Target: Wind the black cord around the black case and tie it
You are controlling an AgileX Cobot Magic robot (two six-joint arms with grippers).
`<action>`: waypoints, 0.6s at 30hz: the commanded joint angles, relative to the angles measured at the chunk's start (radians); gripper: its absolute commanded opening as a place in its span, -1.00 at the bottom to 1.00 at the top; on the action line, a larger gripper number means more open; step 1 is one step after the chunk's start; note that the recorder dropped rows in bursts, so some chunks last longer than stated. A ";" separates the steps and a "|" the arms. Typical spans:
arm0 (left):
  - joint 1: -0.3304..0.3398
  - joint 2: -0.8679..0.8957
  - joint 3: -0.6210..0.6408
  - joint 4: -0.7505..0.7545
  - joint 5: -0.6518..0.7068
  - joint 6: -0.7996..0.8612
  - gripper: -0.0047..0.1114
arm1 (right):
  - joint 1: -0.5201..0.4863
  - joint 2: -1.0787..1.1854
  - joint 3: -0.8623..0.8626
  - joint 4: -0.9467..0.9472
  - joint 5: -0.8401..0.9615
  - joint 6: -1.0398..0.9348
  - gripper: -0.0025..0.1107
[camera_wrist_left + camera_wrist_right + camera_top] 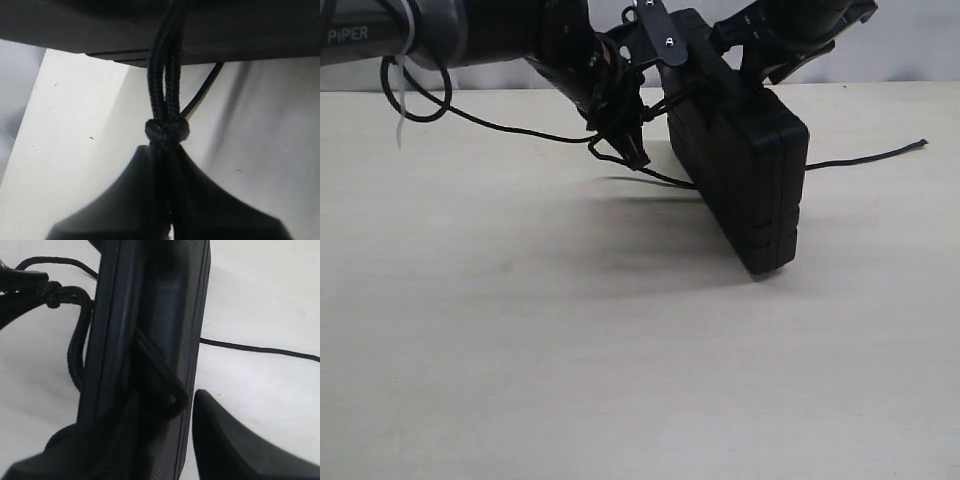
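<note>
Left wrist view: the left tool (167, 157) is pressed together on the black cord (165, 85). The cord's knot (167, 131) sits just past the tool's tips, and the doubled strand runs on to the black case (100, 30) beyond, with the pale counter (75, 140) behind. In the right wrist view the right tool (145, 425) is part open over the case, which stands on edge and is wider than the gap between its fingers, one finger (225, 440) just clear of its side. A strand crosses the case's edge diagonally, and farther off the cord trails across the counter.
</note>
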 commanded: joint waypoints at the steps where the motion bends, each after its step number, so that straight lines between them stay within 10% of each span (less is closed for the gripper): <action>1: -0.044 -0.010 0.000 0.125 -0.019 -0.064 -0.92 | 0.000 -0.026 0.003 0.005 0.004 -0.006 -0.33; 18: -0.082 -0.010 0.000 0.272 -0.014 -0.219 -0.92 | 0.000 -0.054 0.045 0.111 0.004 -0.032 -0.33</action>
